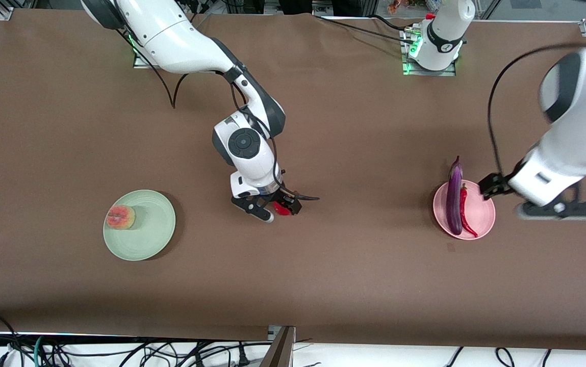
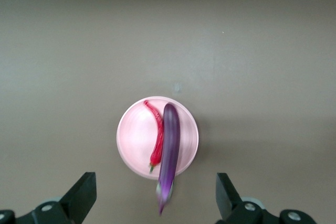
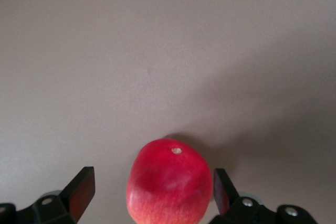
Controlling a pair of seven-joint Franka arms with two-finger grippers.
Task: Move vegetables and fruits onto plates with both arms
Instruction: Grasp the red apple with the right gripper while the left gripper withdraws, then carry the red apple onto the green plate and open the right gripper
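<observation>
My right gripper [image 1: 272,210] is down at the middle of the table, open, with its fingers on either side of the red mango [image 1: 282,208]. In the right wrist view the mango [image 3: 169,182] sits between the fingers [image 3: 80,187], close to one and clear of the other. My left gripper [image 1: 558,211] is open and empty, up in the air beside the pink plate [image 1: 482,216]. The purple eggplant [image 1: 454,199] and red chili [image 1: 466,211] lie on that plate, also in the left wrist view [image 2: 169,145]. The peach [image 1: 121,217] sits on the green plate [image 1: 152,224].
The brown table cover [image 1: 354,153] runs under everything. The green plate is toward the right arm's end, the pink plate [image 2: 134,140] toward the left arm's end. Cables hang at the table edge nearest the front camera [image 1: 119,351].
</observation>
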